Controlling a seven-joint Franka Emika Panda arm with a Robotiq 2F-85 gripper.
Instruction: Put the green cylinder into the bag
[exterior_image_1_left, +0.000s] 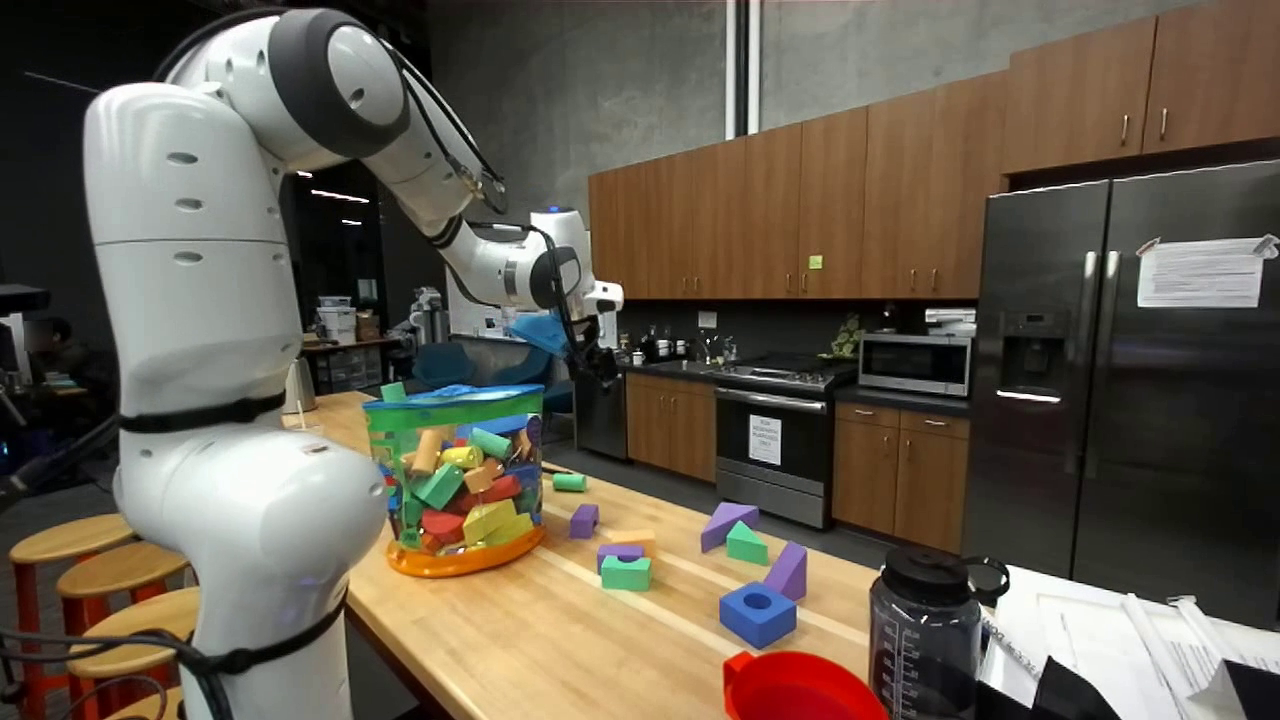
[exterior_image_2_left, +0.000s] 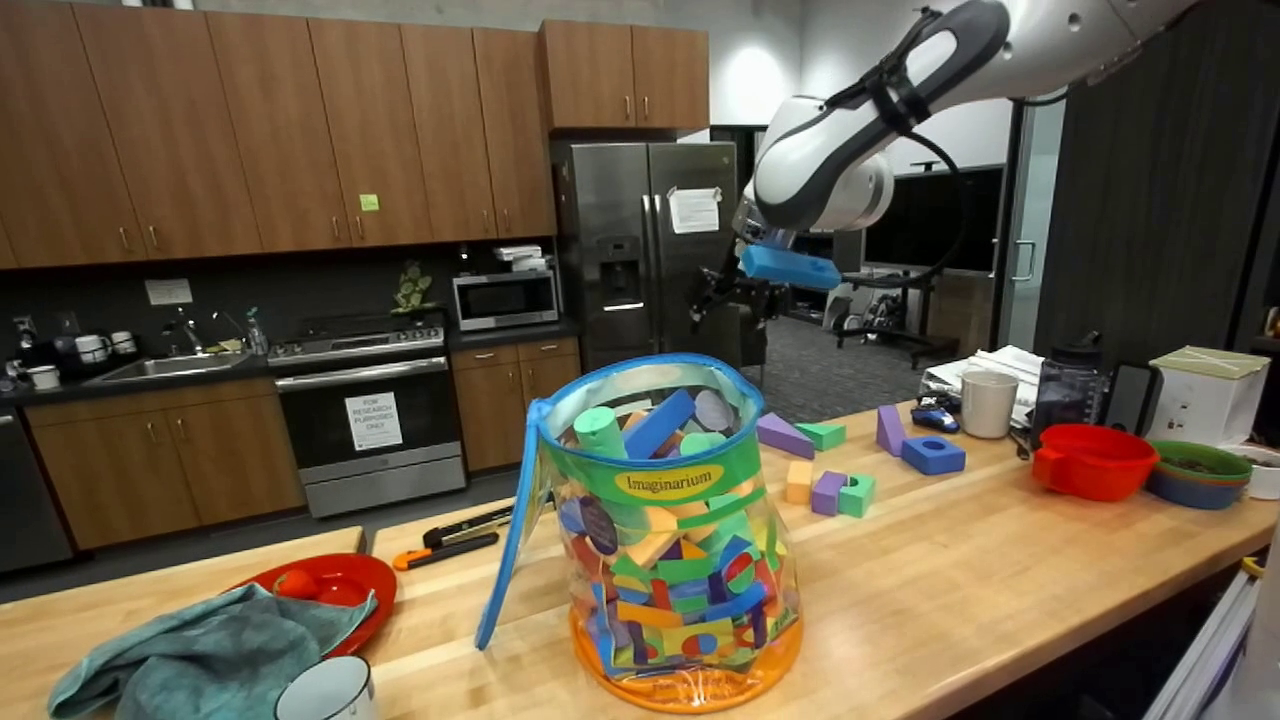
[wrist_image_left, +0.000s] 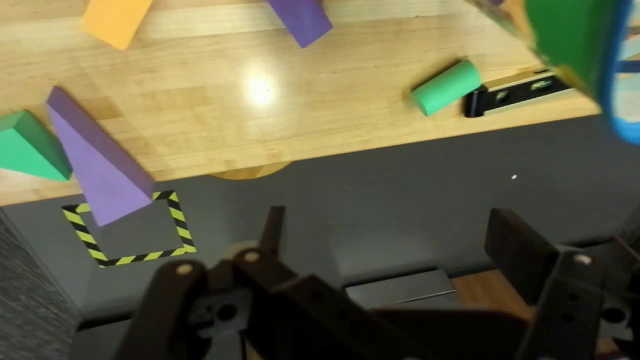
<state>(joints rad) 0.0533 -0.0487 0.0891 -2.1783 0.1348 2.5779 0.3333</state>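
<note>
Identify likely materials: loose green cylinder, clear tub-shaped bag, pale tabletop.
Loose green cylinder: probably foam; matte, evenly coloured, no visible grain, painted wood possible.
Clear bag: plastic, probably vinyl; see-through, glossy highlights.
Pale tabletop: apparently laminated wood, semi-gloss; joined strips, bright glare spot.

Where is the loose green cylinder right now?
In the wrist view, the loose green cylinder lies on its side at upper right, near the edge of the pale wooden tabletop, beside one end of the black-faced spirit level.

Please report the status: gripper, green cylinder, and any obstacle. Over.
Gripper open, empty. Green cylinder lying on table, outside bag. Black tool close beside it, possibly in the way.
</note>
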